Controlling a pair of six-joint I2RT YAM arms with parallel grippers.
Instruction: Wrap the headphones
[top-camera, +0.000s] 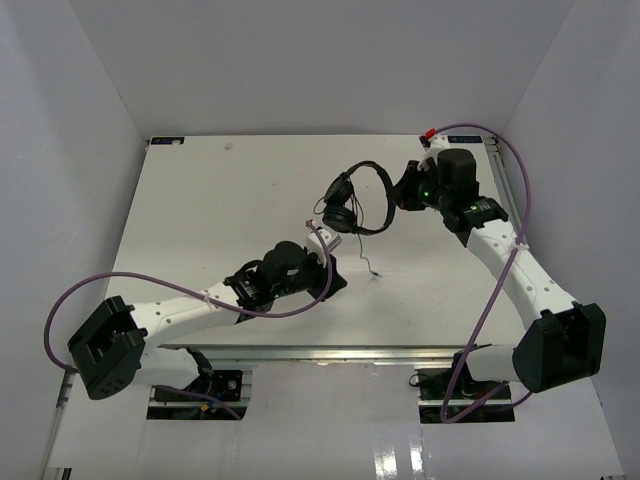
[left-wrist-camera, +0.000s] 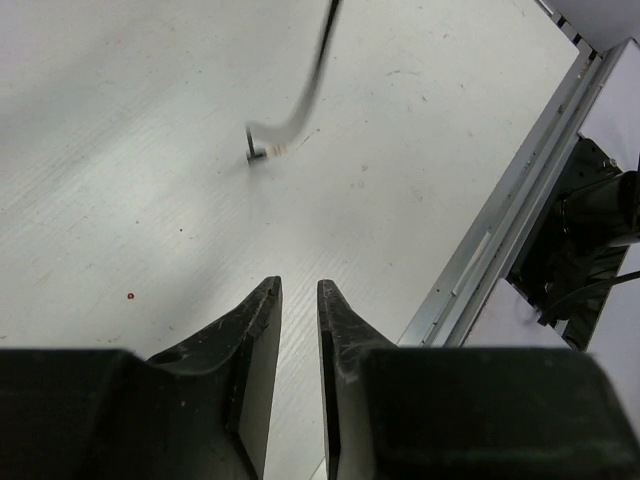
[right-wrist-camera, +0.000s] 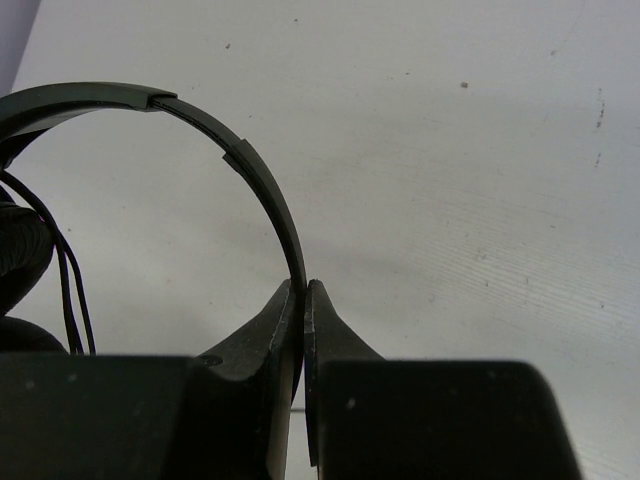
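Observation:
The black headphones (top-camera: 345, 215) hang above the white table at centre back, with the headband (top-camera: 381, 182) arching to the right. My right gripper (top-camera: 399, 192) is shut on the headband (right-wrist-camera: 262, 183), which runs down between the jaws (right-wrist-camera: 303, 287). An earcup (right-wrist-camera: 20, 262) and thin cable strands (right-wrist-camera: 72, 290) show at the left of the right wrist view. The thin cable trails toward the front and ends in a plug (top-camera: 375, 272), which also shows in the left wrist view (left-wrist-camera: 258, 152). My left gripper (top-camera: 338, 283) (left-wrist-camera: 299, 288) hovers left of the plug, jaws slightly apart and empty.
Thick purple robot cables (top-camera: 150, 285) loop beside both arms. The table's near metal rail (left-wrist-camera: 500, 240) runs in front of my left gripper. White walls enclose the table on three sides.

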